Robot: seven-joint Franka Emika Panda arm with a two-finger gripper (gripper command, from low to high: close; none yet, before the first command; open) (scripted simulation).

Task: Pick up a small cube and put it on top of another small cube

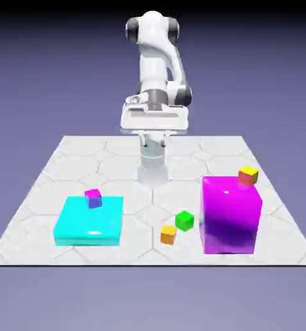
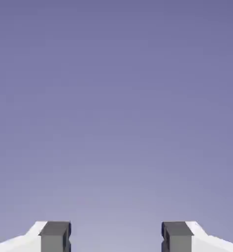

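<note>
The gripper [image 2: 116, 237] is spread wide and empty, facing only backdrop, while the green cube [image 1: 185, 220] rests on the table [image 1: 45, 187] just beside the orange cube [image 1: 168, 234], well apart from the yellow-topped cube [image 1: 248, 175] on top of the magenta block [image 1: 231, 214].

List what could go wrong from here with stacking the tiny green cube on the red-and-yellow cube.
1. The tiny all-green cube sits close to a tiny orange cube with a yellow top and the tall magenta block; wide-open fingers coming down could knock either.
2. The target, a tiny cube with a yellow top and red face, looks perched by the magenta block's far corner, so a nudge might tip it off.
3. The hand view shows only backdrop, so the gripper isn't aimed at any cube yet.
</note>
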